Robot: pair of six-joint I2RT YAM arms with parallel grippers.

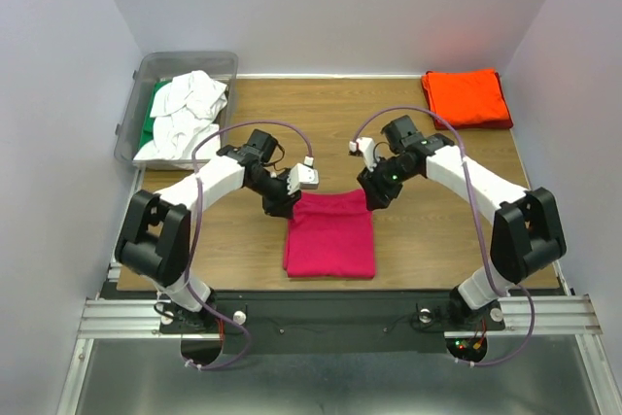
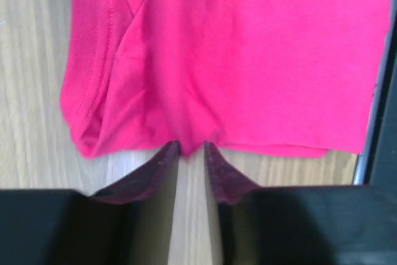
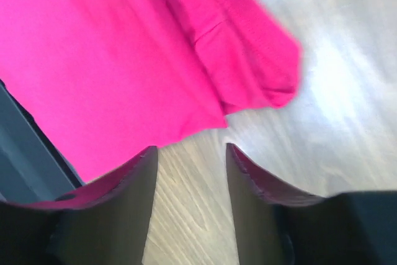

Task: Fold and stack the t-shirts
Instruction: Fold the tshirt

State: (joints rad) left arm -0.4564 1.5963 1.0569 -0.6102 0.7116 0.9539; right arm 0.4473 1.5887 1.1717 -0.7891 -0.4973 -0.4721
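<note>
Left tool (image 2: 191,147) slightly open at far left corner of pink t-shirt (image 2: 248,48); right tool (image 3: 191,149) open at far right corner; nothing gripped. Orange t-shirt (image 1: 466,97) laid folded far right.

Near edge of tabletop (image 1: 428,230), middle: folded shirt (image 1: 330,235). At its far left corner, left gripper (image 1: 282,206); at its far right corner, right gripper (image 1: 372,199). Far right corner of tabletop: second folded shirt (image 1: 466,96). Far left corner: bin (image 1: 131,123), loose shirts (image 1: 185,114) inside.
</note>
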